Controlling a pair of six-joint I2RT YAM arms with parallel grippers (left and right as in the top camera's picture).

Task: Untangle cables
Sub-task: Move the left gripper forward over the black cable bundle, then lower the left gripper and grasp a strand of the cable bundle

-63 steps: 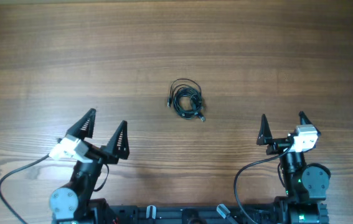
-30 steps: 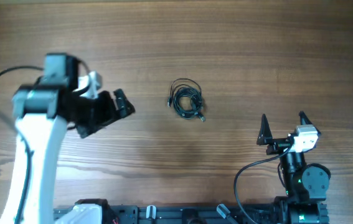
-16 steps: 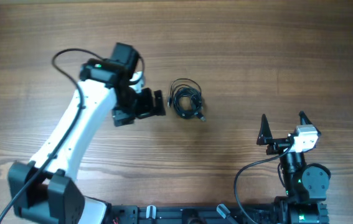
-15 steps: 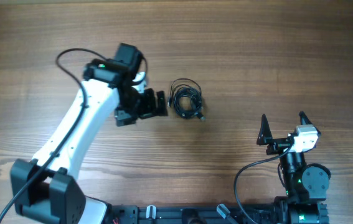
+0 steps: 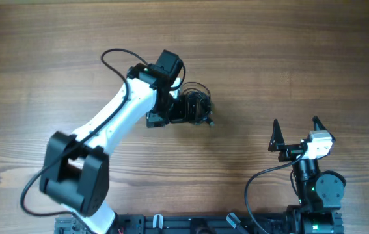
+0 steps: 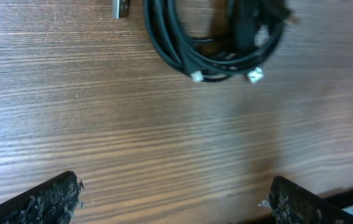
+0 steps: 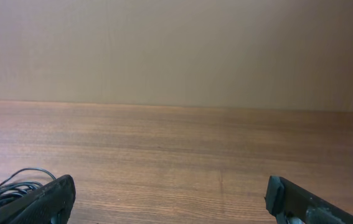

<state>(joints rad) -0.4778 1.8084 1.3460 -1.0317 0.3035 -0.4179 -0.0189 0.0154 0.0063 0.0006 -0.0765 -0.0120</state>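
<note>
The cables lie in one small black knotted coil on the wooden table, right of centre. My left gripper hovers at the coil's left side and covers part of it from above. In the left wrist view the cables fill the top, with two white plug tips showing, and my left gripper stands open just short of them with only bare wood between its fingertips. My right gripper rests open near the front right, well away from the cables.
The wooden table stretches around the coil. A plain wall rises beyond the table's far edge. The left arm's white link crosses the left half of the table; its own thick black cable loops above it.
The left arm has swung up from its front-left rest and rightward across the table to the coil, jaws open throughout. The cables and the right arm have not moved.
</note>
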